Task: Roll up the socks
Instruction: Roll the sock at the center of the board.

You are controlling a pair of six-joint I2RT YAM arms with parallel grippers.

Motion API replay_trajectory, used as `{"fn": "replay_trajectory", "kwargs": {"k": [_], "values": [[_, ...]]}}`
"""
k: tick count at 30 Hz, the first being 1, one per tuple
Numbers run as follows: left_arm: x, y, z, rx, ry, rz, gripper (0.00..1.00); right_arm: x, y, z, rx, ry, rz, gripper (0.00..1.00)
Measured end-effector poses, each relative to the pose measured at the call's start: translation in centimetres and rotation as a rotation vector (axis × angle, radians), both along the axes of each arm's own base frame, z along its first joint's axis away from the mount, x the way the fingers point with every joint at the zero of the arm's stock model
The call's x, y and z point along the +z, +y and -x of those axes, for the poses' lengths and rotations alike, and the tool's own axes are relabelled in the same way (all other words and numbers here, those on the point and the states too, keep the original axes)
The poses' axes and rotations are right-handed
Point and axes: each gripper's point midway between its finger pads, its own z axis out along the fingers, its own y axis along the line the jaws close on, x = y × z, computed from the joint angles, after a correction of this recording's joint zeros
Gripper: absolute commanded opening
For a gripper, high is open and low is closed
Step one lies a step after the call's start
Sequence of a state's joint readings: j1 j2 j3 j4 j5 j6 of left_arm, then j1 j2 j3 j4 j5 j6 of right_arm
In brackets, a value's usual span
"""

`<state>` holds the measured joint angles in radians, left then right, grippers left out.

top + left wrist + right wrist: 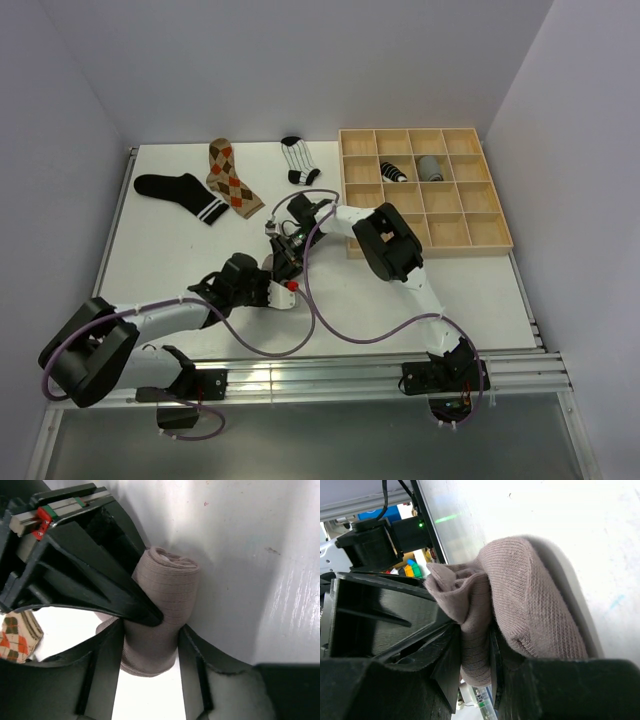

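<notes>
Centre of table [450, 290], right claw [476, 647] pinches a fold of the taupe sock [167, 595], seemingly near-rolled; left claw [150, 670] straddles it, grip unclear. Two o'clock: grey roll [430, 167] and black-and-white roll [394, 171] in the tray [480, 230]. Ten to twelve o'clock: banded sock [180, 192], argyle sock [232, 180], striped sock [297, 160] lie flat

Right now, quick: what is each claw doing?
Left claw: closing on the taupe sock roll.
Right claw: closed on the same sock, pinching a fold of it.
</notes>
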<state>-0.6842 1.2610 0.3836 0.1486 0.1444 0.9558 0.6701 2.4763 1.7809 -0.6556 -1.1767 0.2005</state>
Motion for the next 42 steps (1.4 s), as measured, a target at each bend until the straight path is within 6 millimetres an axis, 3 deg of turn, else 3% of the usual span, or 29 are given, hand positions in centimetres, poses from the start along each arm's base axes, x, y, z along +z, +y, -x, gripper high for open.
{"fn": "replay_trajectory", "kwargs": {"k": [4,9,14,21,31,42], "values": [[-0.3,-0.2,0.1,-0.010,0.052,-0.033,0.24,-0.1,-0.2,-0.1,-0.003,0.000,-0.001,0.30],[-0.2,-1.0,-0.1,-0.024,0.132,-0.062,0.11,0.1,-1.1,-0.5,-0.034,-0.011,0.005,0.48],[0.0,-1.6,-0.1,-0.031,0.223,-0.047,0.09,0.9,-2.3,-0.2,-0.087,-0.141,0.041,0.61],[0.1,-2.2,0.2,-0.052,0.380,-0.026,0.09,1.2,-4.7,-1.6,-0.255,-0.362,0.170,0.61],[0.3,-2.3,0.9,-0.073,0.659,-0.022,0.11,1.0,-10.9,-3.6,-0.566,-0.496,0.324,0.61],[0.3,-2.5,3.2,-0.014,1.122,-0.092,0.13,4.3,-13.9,-2.3,-0.723,-0.738,0.283,0.60]]}}
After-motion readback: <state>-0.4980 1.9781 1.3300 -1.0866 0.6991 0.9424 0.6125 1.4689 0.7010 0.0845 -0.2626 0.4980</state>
